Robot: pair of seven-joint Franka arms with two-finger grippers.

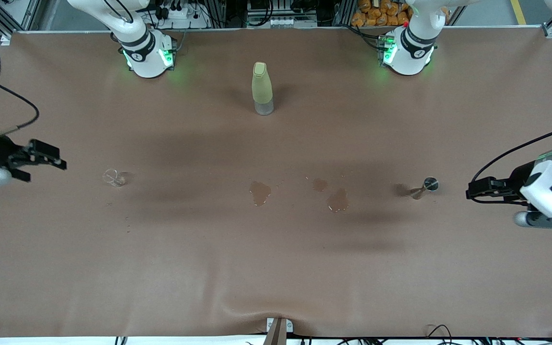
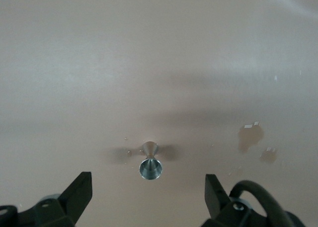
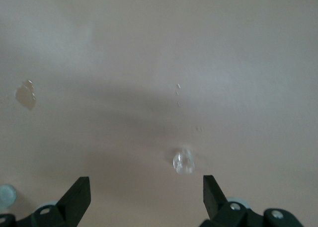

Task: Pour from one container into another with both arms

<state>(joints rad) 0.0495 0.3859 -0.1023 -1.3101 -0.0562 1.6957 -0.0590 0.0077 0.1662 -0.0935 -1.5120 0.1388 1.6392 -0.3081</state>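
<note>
While both pairs of black fingers stand spread wide with nothing between them, the left gripper (image 2: 148, 192) hangs high over the left arm's end of the brown worktop (image 1: 276, 268), and the right gripper (image 3: 146, 194) hangs high over the right arm's end. Well below the left fingers (image 2: 79, 189), the small silver hourglass-shaped metal jigger (image 1: 424, 187) stands upright on the worktop. Well below the right fingers (image 3: 211, 192), apart from them, sits the tiny clear glass cup (image 1: 114, 178). Between the two vessels lie several wet spill patches (image 1: 259, 192). Farther from the front camera, midway between the arm bases, the tall pale yellow-green bottle (image 1: 261, 88) stands upright.
</note>
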